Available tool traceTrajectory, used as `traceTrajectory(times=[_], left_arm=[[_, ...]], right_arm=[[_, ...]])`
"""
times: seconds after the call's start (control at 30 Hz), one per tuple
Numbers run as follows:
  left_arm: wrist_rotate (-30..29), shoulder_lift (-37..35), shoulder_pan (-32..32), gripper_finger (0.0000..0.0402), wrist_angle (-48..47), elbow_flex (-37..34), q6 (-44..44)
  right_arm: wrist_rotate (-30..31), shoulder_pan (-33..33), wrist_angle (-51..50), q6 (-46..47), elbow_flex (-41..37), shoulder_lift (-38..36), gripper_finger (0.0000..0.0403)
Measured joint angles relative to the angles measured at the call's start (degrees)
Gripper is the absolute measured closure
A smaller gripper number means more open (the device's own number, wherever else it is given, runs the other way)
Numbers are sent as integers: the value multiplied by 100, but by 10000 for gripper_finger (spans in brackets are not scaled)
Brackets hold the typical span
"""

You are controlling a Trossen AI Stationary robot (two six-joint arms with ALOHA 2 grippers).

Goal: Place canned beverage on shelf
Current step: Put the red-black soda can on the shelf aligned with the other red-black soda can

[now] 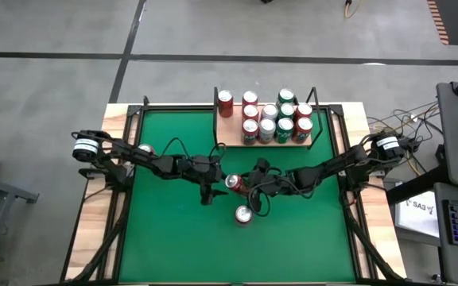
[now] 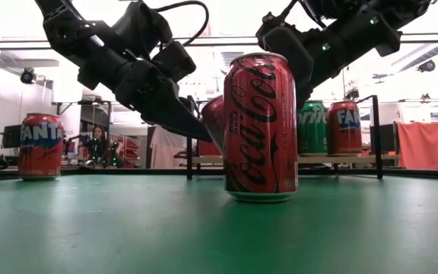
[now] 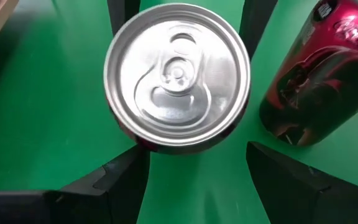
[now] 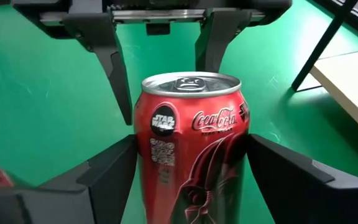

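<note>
The right gripper [image 4: 191,180] clamps a red Coca-Cola can [image 4: 191,143] mid-bench; the left gripper [image 1: 210,189] hangs spread beside it. Risk — the can clips that gripper, or the crowded shelf [image 1: 230,129] — and tips.

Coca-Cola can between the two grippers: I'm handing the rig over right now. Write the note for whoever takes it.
Right gripper: fingers against both sides of the tilted Coca-Cola can at mid-table, apparently gripping it.
Left gripper: open, facing the same can from the opposite side.
Loose: second Coca-Cola can nearby on the felt; Fanta can near the table's left edge.
Done: shelf at the far edge holds a cluster of cans; its left part has bare board.
Left: shelve the gripped can, then probably the two loose ones.
</note>
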Motion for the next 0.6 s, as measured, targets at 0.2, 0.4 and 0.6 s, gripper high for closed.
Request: traceTrajectory(times=[0.2, 0.4, 0.6], left_arm=[[4, 0, -1, 151, 305, 7, -10], [18, -21, 1, 150, 459, 61, 21], [-17, -102, 1, 150, 379, 55, 1]], right_arm=[[-45, 2, -30, -137, -6, 4, 95], [-52, 11, -77, -118, -24, 10, 110], [-17, 22, -99, -227, -24, -162, 137]])
